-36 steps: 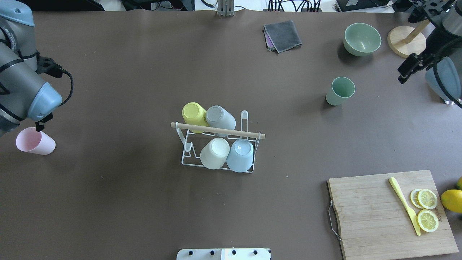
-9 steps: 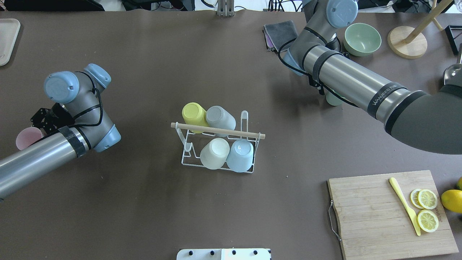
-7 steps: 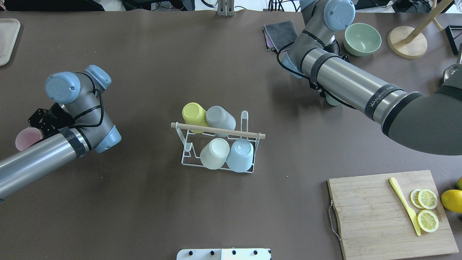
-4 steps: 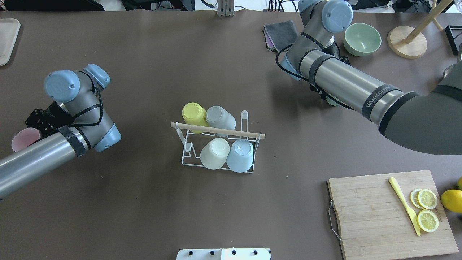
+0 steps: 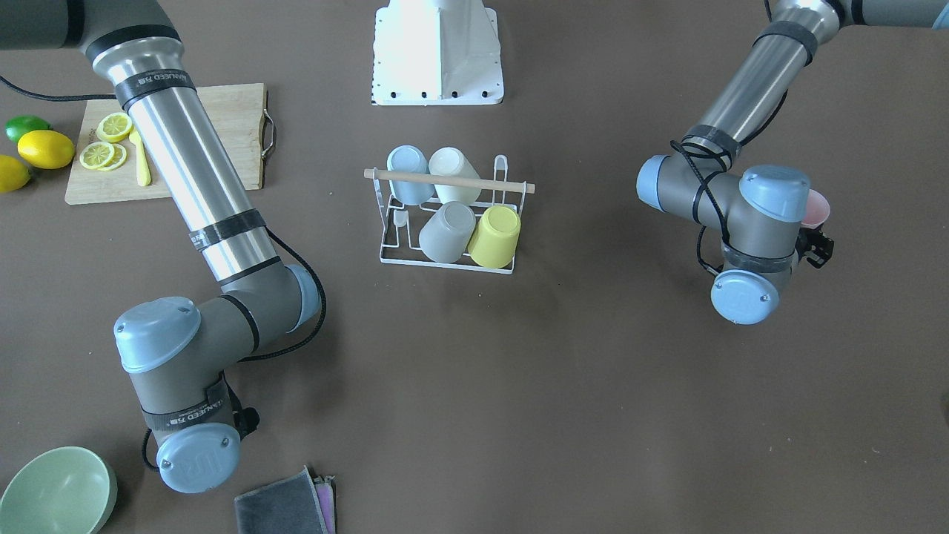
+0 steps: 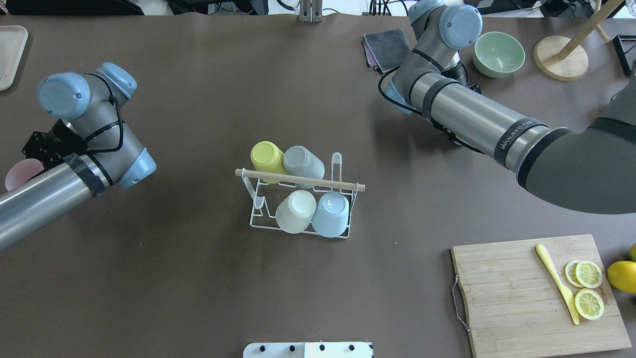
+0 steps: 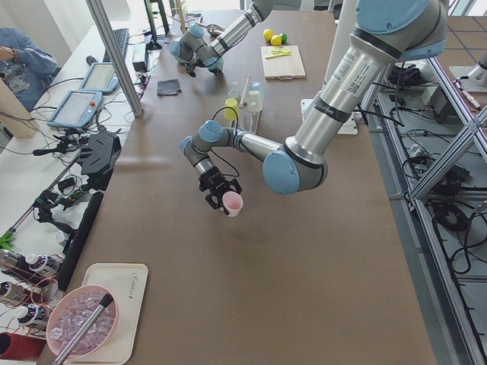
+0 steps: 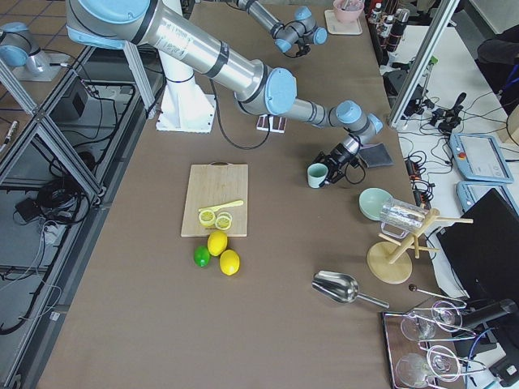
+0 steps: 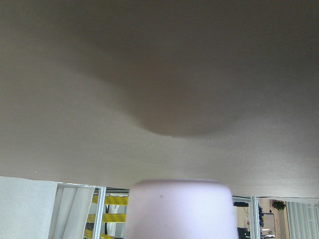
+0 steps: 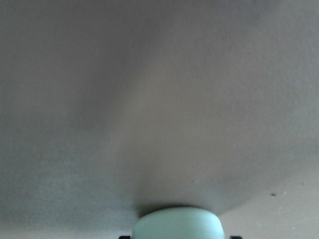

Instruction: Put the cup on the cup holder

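The cup holder (image 6: 298, 179) is a white wire rack with a wooden rod, mid-table, also in the front view (image 5: 448, 179). Several cups sit upside down on it: yellow (image 6: 266, 155), grey (image 6: 301, 161), cream (image 6: 295, 211), light blue (image 6: 331, 214). My left gripper (image 7: 226, 199) is shut on a pink cup (image 7: 233, 203) and holds it above the table at the far left (image 6: 17, 173). My right gripper (image 8: 328, 172) is closing on a green cup (image 8: 317, 175). My right arm hides that cup in the overhead view. Each wrist view shows only its cup's base (image 9: 179, 209) (image 10: 179, 225).
A wooden cutting board (image 6: 516, 298) with lemon slices and a yellow knife lies front right. A green bowl (image 6: 498, 53), a folded grey cloth (image 6: 388, 47) and a wooden stand (image 6: 560, 58) are at the far side. A tray (image 6: 10, 49) is at far left.
My left arm has come down and gripped the pink cup. My right arm has drawn slightly inward, and the green cup has slipped out of sight under it.
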You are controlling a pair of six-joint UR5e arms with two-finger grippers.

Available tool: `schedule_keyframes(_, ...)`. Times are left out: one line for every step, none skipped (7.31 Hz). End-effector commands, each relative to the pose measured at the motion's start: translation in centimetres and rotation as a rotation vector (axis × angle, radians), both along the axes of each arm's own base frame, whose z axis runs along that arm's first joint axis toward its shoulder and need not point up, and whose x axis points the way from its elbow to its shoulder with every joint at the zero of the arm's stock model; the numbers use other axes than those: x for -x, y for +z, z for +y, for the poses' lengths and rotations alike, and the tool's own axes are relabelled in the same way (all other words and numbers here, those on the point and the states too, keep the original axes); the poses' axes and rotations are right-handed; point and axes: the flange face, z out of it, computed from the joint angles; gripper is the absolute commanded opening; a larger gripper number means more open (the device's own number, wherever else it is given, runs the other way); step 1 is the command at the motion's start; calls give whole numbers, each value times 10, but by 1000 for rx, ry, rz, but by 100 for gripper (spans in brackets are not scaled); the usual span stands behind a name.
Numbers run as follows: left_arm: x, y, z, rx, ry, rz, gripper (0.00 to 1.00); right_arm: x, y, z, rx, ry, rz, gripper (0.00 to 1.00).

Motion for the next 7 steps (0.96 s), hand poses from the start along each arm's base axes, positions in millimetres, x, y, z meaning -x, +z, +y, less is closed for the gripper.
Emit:
schedule_keyframes(30, -46, -14, -97, -194, 275, 4, -6, -9, -4, 5, -10, -2, 0)
schedule_keyframes(27, -64, -8, -152, -318, 342, 4, -20, -17, -13, 9, -13, -26, 0)
schedule_keyframes(30, -76, 12, -205, -421, 438, 3, -32, -33, -22, 5, -9, -37, 0)
schedule_keyframes(32, -88, 33, -299, -440, 545, 3, -35, -62, -29, -28, -8, -68, 0)
schedule_keyframes(30, -100, 82, -386, -409, 677, 7, -54, -87, -43, -73, 21, -109, 0)
schedule_keyframes(39, -114, 121, -451, -456, 788, 5, -92, -106, -61, -106, 94, -187, 0)
schedule_keyframes(45, -133, 144, -477, -560, 885, 5, -114, -124, -66, -142, 143, -272, 0)
